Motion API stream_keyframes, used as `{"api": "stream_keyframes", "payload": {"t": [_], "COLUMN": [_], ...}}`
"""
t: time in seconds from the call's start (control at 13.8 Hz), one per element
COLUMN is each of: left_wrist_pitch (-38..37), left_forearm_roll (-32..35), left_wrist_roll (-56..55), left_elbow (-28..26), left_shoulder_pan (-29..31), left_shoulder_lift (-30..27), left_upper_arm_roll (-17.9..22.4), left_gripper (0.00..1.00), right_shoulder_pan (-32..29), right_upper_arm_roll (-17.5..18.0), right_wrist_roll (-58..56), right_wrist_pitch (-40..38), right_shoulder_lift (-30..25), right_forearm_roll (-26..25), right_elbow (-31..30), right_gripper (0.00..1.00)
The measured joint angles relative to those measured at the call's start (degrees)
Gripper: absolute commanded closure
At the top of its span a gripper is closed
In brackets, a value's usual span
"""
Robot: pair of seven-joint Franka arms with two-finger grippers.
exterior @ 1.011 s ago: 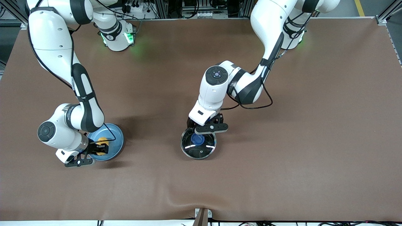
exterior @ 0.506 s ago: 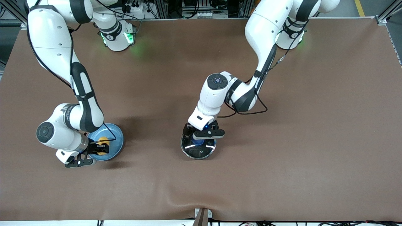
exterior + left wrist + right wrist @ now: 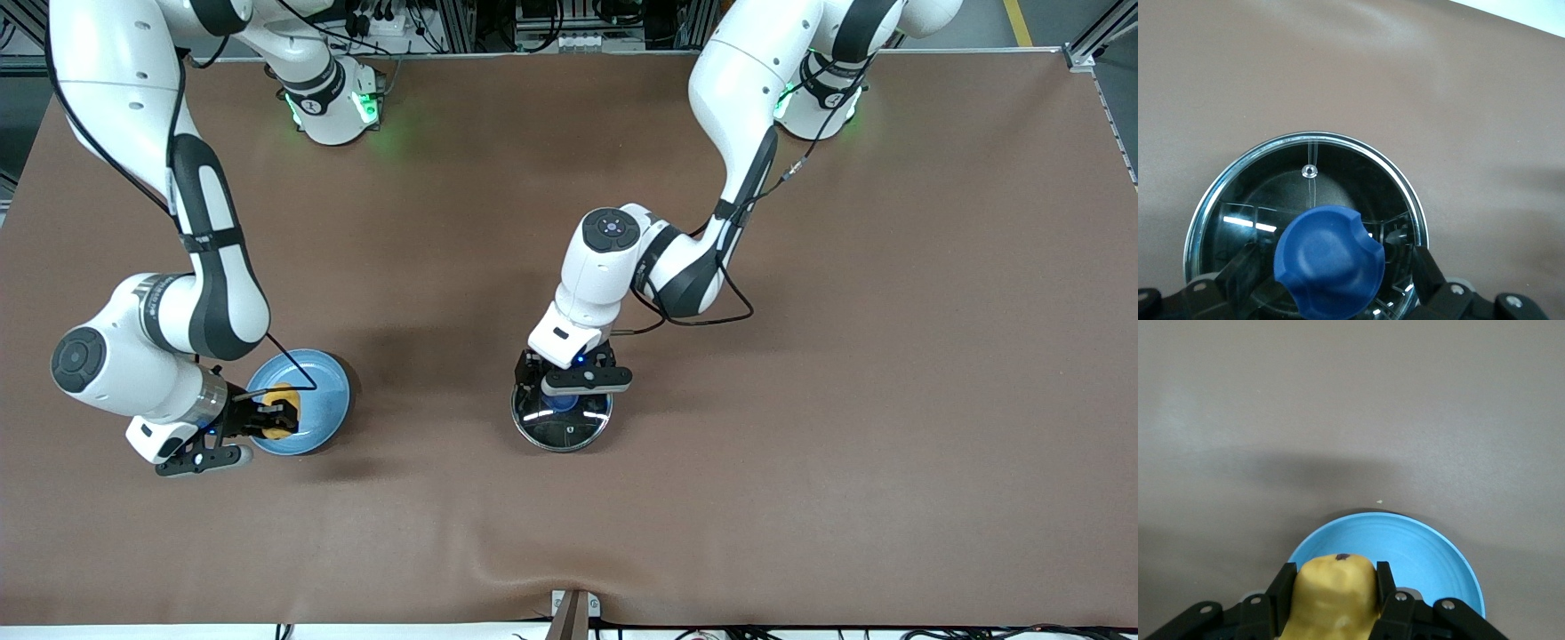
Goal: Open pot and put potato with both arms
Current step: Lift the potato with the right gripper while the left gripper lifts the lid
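Right gripper (image 3: 271, 416) is pinching the potato (image 3: 283, 411) between its fingers (image 3: 1386, 595), holding it over the light-blue plate (image 3: 322, 404); in the right wrist view the yellow lump (image 3: 1333, 598) is sitting squarely between both pads with the plate rim (image 3: 1431, 550) showing beneath. The plate is lying toward the right arm's end of the table (image 3: 800, 356).

Left gripper (image 3: 562, 380) is sitting low over the pot (image 3: 561, 422), near the table's middle. Its fingers (image 3: 1431, 277) are standing spread on either side of the blue knob (image 3: 1329, 262), not visibly pressing it. The glass lid (image 3: 1338, 157) is resting on the pot, steel rim seated all round.
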Motion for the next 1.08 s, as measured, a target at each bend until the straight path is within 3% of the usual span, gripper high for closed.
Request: {"api": "stream_keyframes", "payload": {"t": [0.22, 0.29, 0.43, 0.58, 1.08], "left_wrist_pitch": [0.00, 0.00, 0.00, 0.02, -0.04], "left_forearm_roll": [0.00, 0.00, 0.00, 0.00, 0.00], "left_wrist_roll": [-0.01, -0.02, -0.06, -0.76, -2.17], "left_elbow": [0.00, 0.00, 0.00, 0.02, 0.99], "left_shoulder_pan": [-0.99, -1.20, -1.27, -1.28, -1.47], "left_shoulder_lift": [0.37, 0.48, 0.58, 0.56, 0.21], "left_upper_arm_roll": [1.09, 1.32, 1.45, 1.51, 1.68], "left_gripper": [0.00, 0.13, 0.51, 0.65, 0.67], "right_shoulder_pan": [1.26, 1.83, 3.17, 4.76, 10.63], "right_upper_arm_roll": [0.07, 0.08, 0.10, 0.12, 0.20], "right_wrist_roll": [1.05, 1.98, 4.15, 5.98, 15.08], "right_wrist_pitch": [-0.07, -0.36, -1.22, -1.60, -2.09], "right_shoulder_lift": [-0.56, -0.83, -1.56, -2.42, -4.61], "right_forearm_roll": [0.14, 0.18, 0.20, 0.22, 0.26], "right_elbow": [0.14, 0.21, 0.43, 0.59, 0.67], "right_gripper": [1.00, 1.00, 1.00, 1.00, 1.00]}}
